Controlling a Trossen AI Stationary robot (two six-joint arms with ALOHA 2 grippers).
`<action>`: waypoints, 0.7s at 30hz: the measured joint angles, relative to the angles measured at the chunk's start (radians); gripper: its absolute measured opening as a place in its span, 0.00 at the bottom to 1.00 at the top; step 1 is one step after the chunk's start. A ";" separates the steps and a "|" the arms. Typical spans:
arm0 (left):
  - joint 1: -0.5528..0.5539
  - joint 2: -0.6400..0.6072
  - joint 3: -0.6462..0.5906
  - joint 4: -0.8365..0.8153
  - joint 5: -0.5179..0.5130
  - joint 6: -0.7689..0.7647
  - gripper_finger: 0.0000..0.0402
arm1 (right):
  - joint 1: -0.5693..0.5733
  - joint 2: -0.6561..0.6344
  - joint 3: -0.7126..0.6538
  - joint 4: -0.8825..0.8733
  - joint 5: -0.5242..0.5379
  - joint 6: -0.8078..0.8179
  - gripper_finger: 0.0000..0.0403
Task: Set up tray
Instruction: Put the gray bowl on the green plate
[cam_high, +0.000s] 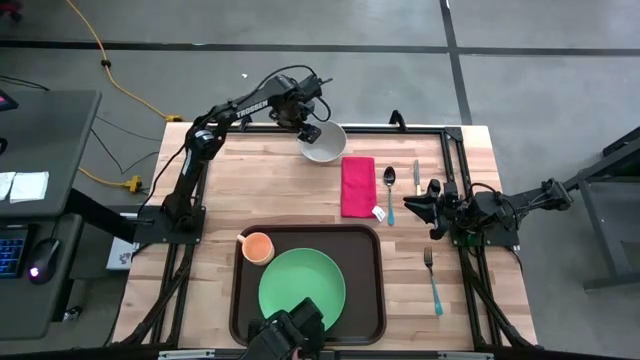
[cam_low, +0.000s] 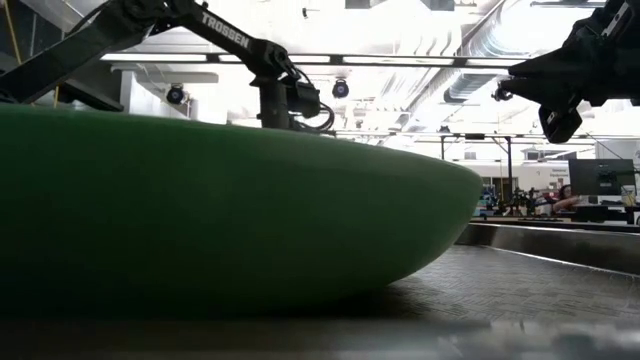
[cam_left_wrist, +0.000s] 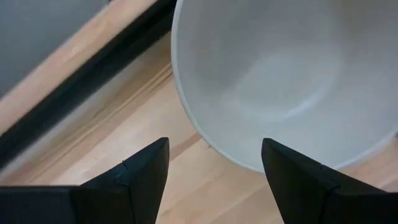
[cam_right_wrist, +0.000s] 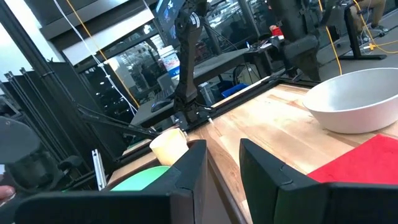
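1. Your left gripper (cam_high: 311, 130) sits at the far edge of the desk (cam_high: 290, 200), right over the rim of the white bowl (cam_high: 326, 145).
2. Left wrist view: both fingers (cam_left_wrist: 143, 180) are spread wide with the bowl's rim (cam_left_wrist: 205, 134) below and between them. Nothing is clamped; you're holding nothing there.
3. Your right gripper (cam_high: 418, 204) is parked near the right edge of the desk, pointing in toward the middle.
4. Right fingers (cam_right_wrist: 193, 168) stand partway open with only a narrow gap between them, and nothing in it.
5. The tray (cam_high: 378, 280) lies flat at the near edge of the desk, roughly centred.
6. On the tray: a green plate (cam_high: 300, 283) fills the middle, and a small orange cup (cam_high: 258, 246) sits in the tray's far-left corner.
7. A black camera mount (cam_high: 287, 335) overlaps the near edge of the tray and plate.
8. Still off the tray, between it and the right arm: a red napkin (cam_high: 357, 186) just beyond the tray's far edge, a spoon (cam_high: 390, 190) beside the napkin, and a knife (cam_high: 416, 176) next to that.
9. A fork (cam_high: 433, 280) with a blue handle lies on the desk to the right of the tray, near the right edge.
10. Low view is mostly blocked by the plate; you can see both arms above it.
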 joint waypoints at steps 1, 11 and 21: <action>0.000 0.000 -0.010 -0.001 0.003 -0.007 0.70 | 0.000 0.000 0.000 0.000 0.000 0.000 0.18; -0.006 0.000 -0.023 0.050 0.009 -0.032 0.70 | 0.000 0.000 0.000 0.000 0.000 0.000 0.18; -0.027 0.049 -0.023 0.054 0.040 -0.039 0.70 | 0.000 0.000 0.000 0.000 -0.004 0.001 0.18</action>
